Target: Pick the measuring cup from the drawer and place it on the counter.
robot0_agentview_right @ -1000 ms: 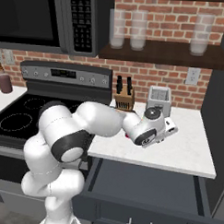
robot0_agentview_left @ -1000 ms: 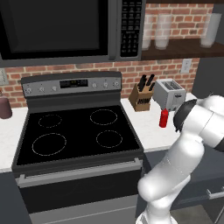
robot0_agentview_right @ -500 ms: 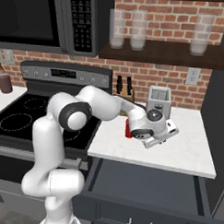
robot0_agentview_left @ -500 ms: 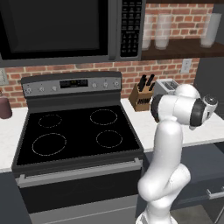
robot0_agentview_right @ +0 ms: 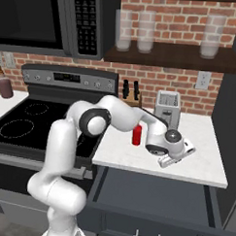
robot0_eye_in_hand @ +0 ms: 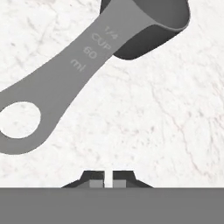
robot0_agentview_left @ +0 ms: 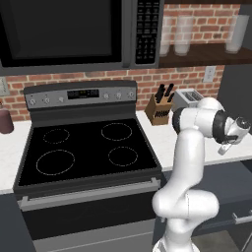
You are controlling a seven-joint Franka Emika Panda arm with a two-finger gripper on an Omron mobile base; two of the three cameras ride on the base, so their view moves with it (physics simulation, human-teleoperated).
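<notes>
Measuring cup (robot0_eye_in_hand: 94,48): grey metal, handle stamped 1/4 cup, 60 ml, lying on white counter (robot0_eye_in_hand: 144,127). Drawer (robot0_agentview_right: 155,197) open below.

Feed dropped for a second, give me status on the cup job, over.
End effector shut, holding nothing. Small grey metal measuring cup lying on white speckled counter, clear of fingertips. Dark grey drawer open below. Nothing obstructing.

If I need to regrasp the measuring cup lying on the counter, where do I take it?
Grip the measuring cup on its flat handle, midway between bowl and ring hole, coming straight down with the gripper across its width. The handle is narrow and sits raised above the counter; the bowl looks too wide.
</notes>
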